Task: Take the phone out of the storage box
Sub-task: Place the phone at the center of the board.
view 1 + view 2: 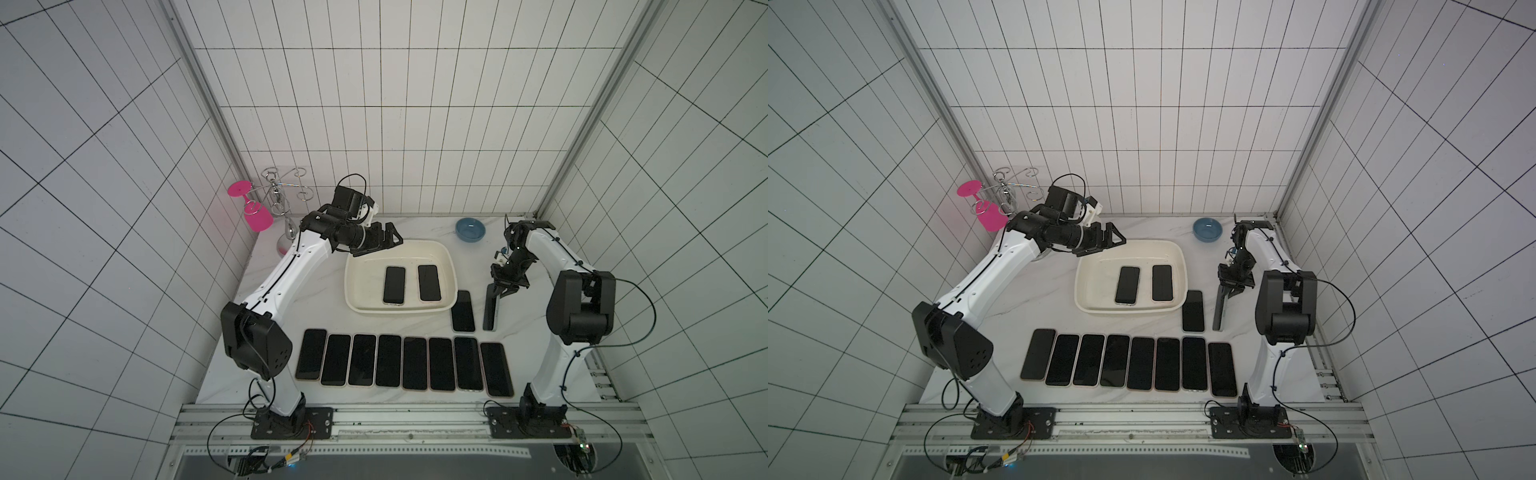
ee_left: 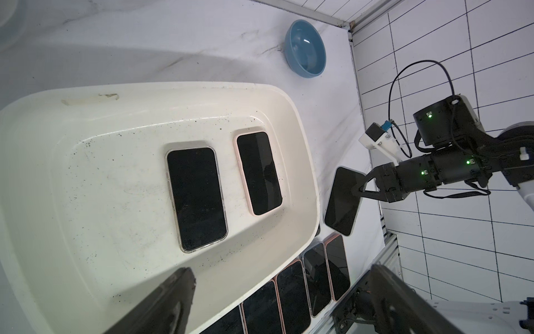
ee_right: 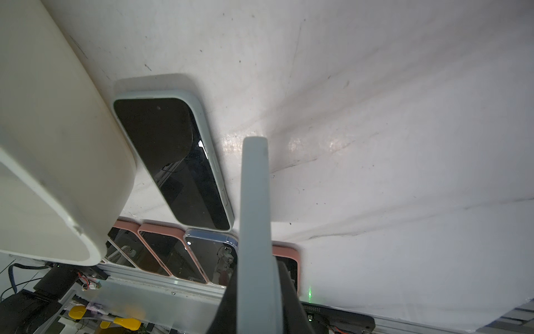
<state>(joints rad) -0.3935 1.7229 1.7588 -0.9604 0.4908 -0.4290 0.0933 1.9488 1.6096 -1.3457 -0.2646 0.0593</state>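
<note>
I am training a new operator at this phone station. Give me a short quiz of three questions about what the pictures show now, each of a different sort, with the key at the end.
1. True or false: the storage box is empty.
2. Choose one. The right gripper holds: A) a phone standing on its edge; B) a spoon; C) nothing.
3. Fill the gap: the left gripper hangs near the box's far left corner with its jaws ____.

Key
1. False: two phones lie flat in it.
2. A.
3. open.
</note>
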